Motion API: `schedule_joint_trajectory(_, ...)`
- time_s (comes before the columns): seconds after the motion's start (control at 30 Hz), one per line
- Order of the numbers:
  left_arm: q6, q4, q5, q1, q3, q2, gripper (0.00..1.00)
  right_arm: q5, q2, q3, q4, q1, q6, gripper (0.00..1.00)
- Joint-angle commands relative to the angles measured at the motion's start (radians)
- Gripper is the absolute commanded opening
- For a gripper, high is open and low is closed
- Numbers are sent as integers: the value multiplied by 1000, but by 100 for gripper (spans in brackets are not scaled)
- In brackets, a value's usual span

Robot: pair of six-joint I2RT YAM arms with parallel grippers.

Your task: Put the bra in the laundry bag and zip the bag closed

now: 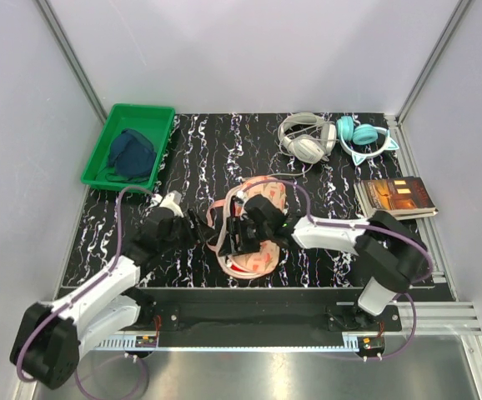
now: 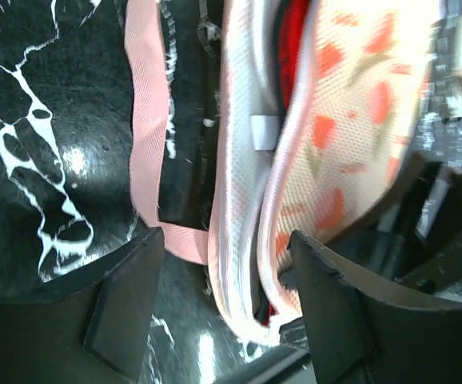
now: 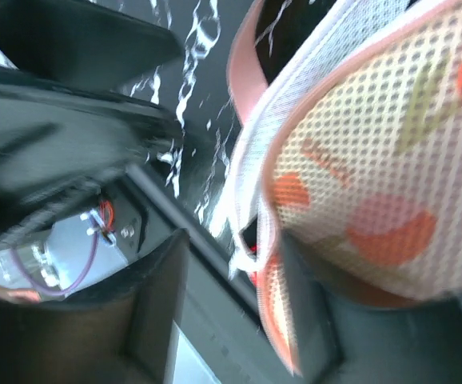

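The peach-pink printed laundry bag [image 1: 258, 258] lies mid-table, partly under both grippers. In the left wrist view its two zip edges [image 2: 247, 240] stand apart, and the red bra [image 2: 295, 40] shows in the gap inside. My left gripper [image 2: 227, 312] is open, its jaws on either side of the bag's near end without clamping it; it also shows in the top view [image 1: 201, 231]. My right gripper [image 1: 239, 233] is over the bag's middle. In its own view the right gripper [image 3: 235, 312] is open, and the bag's mesh rim [image 3: 255, 200] lies against the right finger. The bra is partly visible from above.
The bag's pink strap loop [image 2: 147, 120] lies on the black marbled table [image 1: 324, 175] left of the bag. A green tray [image 1: 159, 117] with a dark blue garment [image 1: 131, 155] stands at the back left. White headphones [image 1: 303, 137], teal headphones [image 1: 364, 137] and a book [image 1: 395, 197] are at the right.
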State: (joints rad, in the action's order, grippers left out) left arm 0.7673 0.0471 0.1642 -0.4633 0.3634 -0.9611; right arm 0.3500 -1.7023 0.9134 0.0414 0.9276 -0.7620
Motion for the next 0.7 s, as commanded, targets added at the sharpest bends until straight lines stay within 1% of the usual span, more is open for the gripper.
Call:
schedule_joint_trajectory(0.0, -23, 145, 18, -1, -17, 171, 69, -11, 178, -39, -83, 8, 17, 69)
schedule_joint_trajectory(0.03, -20, 145, 44, -3, -21, 191, 69, -26, 209, -66, -112, 7, 12, 73)
schedule_joint_trajectory(0.07, -5, 142, 99, -3, -24, 209, 68, -43, 239, -79, -124, -2, 6, 80)
schedule_joint_trajectory(0.1, 3, 140, 121, -15, -29, 225, 68, -52, 295, -91, -139, -7, 3, 84)
schedule_joint_trajectory(0.17, 27, 140, 158, -40, -26, 229, 70, -86, 351, -123, -195, -22, -5, 93)
schedule_joint_trajectory(0.23, 52, 142, 146, -101, -15, 217, 72, -95, 424, -158, -230, -56, -8, 98)
schedule_joint_trajectory(0.3, 99, 142, 112, -153, 2, 191, 72, -91, 489, -203, -238, -99, -19, 99)
schedule_joint_trajectory(0.37, 122, 137, 107, -167, 15, 142, 66, -77, 532, -234, -244, -142, -37, 99)
schedule_joint_trajectory(0.4, 125, 128, 116, -175, 26, 128, 65, -71, 546, -269, -244, -197, -45, 98)
schedule_joint_trajectory(0.47, 151, 111, 143, -182, 31, 85, 59, -59, 579, -301, -241, -252, -71, 98)
schedule_joint_trajectory(0.5, 168, 106, 147, -193, 26, 76, 54, -51, 584, -323, -229, -271, -68, 97)
schedule_joint_trajectory(0.53, 196, 90, 158, -202, 19, 62, 51, -48, 586, -330, -227, -294, -65, 96)
schedule_joint_trajectory(0.67, 250, -67, 193, -229, -47, 27, 41, -3, 523, -344, -209, -346, -20, 92)
